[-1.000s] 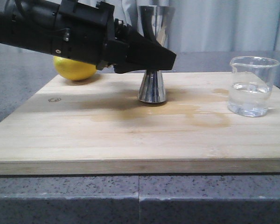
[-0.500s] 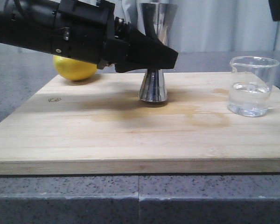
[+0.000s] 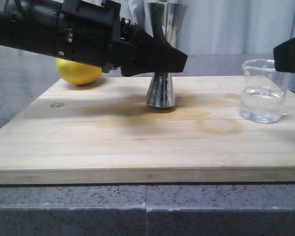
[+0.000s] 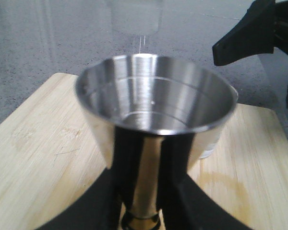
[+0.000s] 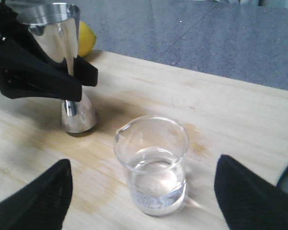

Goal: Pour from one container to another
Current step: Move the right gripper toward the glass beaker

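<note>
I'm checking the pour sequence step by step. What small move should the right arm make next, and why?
Probably lower the right gripper around the small clear glass beaker and close. Its open fingers straddle the beaker, which stands untouched on the wooden board holding clear liquid, while the left gripper already steadies the shiny steel hourglass jigger.

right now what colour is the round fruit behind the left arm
Yellow; the fruit shows best in the front view.
</note>
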Robot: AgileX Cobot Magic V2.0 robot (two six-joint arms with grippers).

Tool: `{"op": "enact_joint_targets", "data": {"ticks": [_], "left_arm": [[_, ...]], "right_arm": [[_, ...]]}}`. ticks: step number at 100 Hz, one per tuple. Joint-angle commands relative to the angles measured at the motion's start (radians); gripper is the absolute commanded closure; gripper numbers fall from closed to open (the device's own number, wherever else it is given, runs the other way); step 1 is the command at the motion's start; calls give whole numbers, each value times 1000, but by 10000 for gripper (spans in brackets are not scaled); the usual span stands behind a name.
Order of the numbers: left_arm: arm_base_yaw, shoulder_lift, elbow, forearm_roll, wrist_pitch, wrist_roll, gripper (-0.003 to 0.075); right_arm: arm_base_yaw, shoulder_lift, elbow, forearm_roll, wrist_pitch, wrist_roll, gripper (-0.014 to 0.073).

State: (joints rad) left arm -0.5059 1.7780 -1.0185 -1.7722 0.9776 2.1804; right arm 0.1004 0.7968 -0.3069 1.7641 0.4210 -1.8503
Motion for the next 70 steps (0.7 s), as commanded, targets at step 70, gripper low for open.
{"op": "enact_joint_targets", "data": {"ticks": [70], "left_arm": [[-6,-39,-30,-79,71,3,606]], "right_arm": [[0,166,-25,93,31,-116,42]]}}
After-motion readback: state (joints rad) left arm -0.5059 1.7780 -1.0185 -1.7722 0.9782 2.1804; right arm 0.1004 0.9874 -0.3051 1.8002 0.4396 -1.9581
